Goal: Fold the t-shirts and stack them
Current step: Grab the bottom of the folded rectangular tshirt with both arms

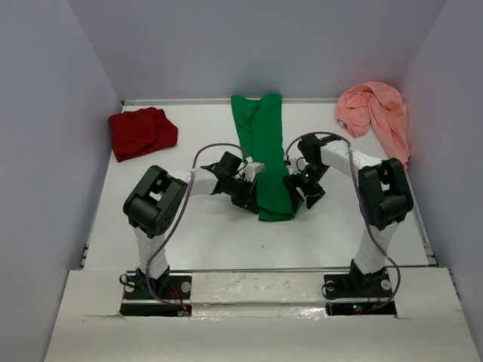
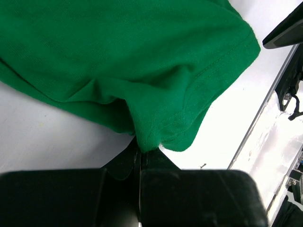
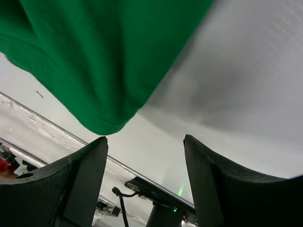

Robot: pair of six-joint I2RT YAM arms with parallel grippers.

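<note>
The bright green t-shirt (image 1: 264,151) lies as a long narrow strip down the middle of the table. My left gripper (image 1: 251,194) is shut on the shirt's left edge near its near end; the left wrist view shows the green cloth (image 2: 142,71) pinched between the closed fingertips (image 2: 142,150). My right gripper (image 1: 296,197) is open and empty just right of the shirt's near end; the right wrist view shows the green hem (image 3: 94,71) hanging above its spread fingers (image 3: 90,161). The dark red t-shirt (image 1: 142,132) is crumpled at the back left. The salmon-pink t-shirt (image 1: 375,113) is crumpled at the back right.
The white table (image 1: 196,234) is walled by grey panels at the back and both sides. Both arm bases (image 1: 155,290) stand on the white strip at the near edge. Purple cables loop over both arms.
</note>
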